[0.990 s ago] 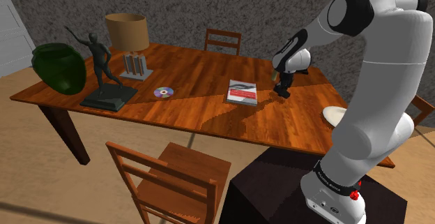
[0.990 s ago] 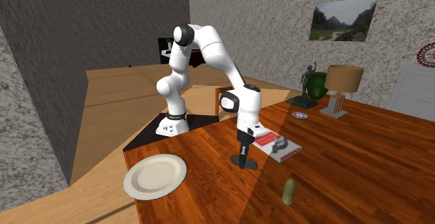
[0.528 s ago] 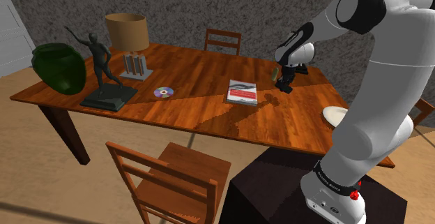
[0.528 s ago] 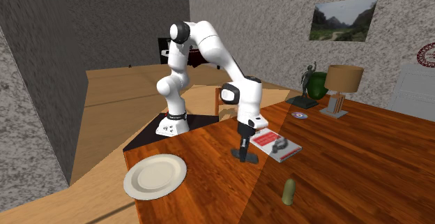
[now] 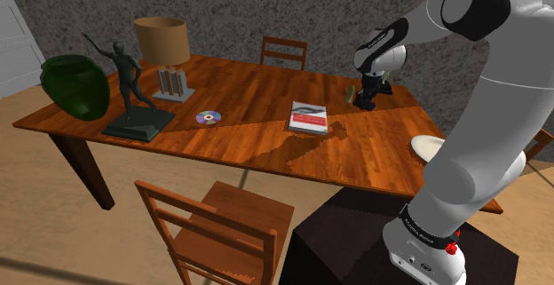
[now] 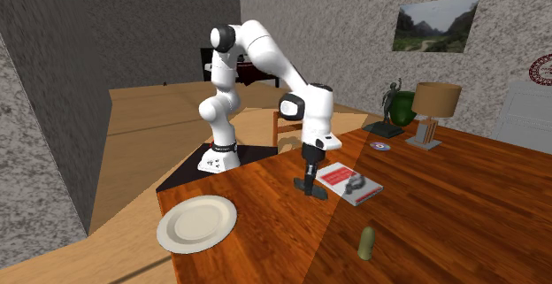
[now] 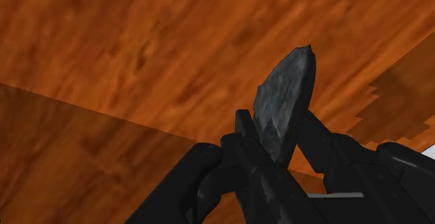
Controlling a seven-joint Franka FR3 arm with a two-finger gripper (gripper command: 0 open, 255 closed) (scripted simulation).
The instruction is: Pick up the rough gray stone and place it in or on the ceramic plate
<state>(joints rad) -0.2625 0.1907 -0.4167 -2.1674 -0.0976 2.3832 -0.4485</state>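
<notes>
Wrist view is showing the gripper (image 7: 276,128) pinching the rough gray stone (image 7: 288,86) between both fingers, the stone's pointed end sticking out past the fingertips, low over the wooden table (image 6: 442,203) beside the book (image 6: 341,178). The grasp looks done, so the carry is the step in hand. The plate (image 6: 168,234) is lying well apart, toward the second exterior view's lower left; the next move is calling for a swing across to it, then lowering and releasing

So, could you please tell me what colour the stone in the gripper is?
The stone is mottled dark grey; clearest in the wrist view.
</notes>
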